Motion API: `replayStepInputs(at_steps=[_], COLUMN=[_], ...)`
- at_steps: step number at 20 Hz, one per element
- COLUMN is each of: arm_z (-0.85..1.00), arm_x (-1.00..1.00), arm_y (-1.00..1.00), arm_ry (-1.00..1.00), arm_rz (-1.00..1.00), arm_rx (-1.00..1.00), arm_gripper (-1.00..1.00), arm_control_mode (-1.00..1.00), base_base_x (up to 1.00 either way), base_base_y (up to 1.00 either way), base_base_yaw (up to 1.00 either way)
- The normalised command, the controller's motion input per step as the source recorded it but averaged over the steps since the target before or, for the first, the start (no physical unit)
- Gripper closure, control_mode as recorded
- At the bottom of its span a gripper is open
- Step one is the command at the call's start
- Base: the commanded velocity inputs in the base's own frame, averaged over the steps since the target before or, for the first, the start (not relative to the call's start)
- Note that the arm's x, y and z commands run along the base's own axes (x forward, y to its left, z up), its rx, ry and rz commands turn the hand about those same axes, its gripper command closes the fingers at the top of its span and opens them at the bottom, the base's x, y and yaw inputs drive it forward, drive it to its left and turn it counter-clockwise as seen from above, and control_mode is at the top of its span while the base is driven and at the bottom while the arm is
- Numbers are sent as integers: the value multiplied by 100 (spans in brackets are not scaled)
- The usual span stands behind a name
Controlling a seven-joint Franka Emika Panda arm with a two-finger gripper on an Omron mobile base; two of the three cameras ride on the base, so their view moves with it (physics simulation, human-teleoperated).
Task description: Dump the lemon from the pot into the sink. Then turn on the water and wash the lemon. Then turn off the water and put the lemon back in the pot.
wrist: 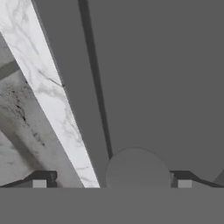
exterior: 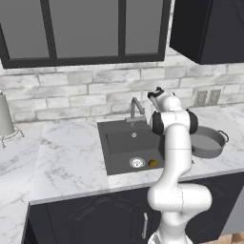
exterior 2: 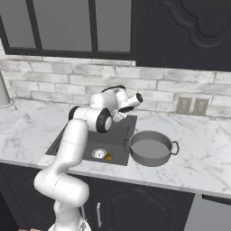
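Sink (exterior: pixel 119 143) holds lemon (exterior: pixel 152 163), well below end effector (exterior: pixel 153 94).

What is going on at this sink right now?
A white robot arm is working at a kitchen sink. The lemon already lies in the basin beside the drain, and the pot stands upright on the counter to the right. The claw is raised near the faucet, holding nothing that can be seen. No water is running.
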Motion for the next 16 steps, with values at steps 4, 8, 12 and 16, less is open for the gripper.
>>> replayStepInputs(at_steps=[4,8,12,16], arm_z=[10,11,27,33], arm_x=[-16,-19,-40,-56], arm_y=[51,43,47,27], arm_ry=[-1,-2,-7,-9], arm_rz=[0,0,0,0], arm_rx=[1,0,0,3], arm_gripper=[-100,-100,-100,-100], arm_control_mode=[-100,-100,-100,-100], base_base_x=[0,0,0,0], base_base_y=[0,0,0,0], base_base_yaw=[0,0,0,0])
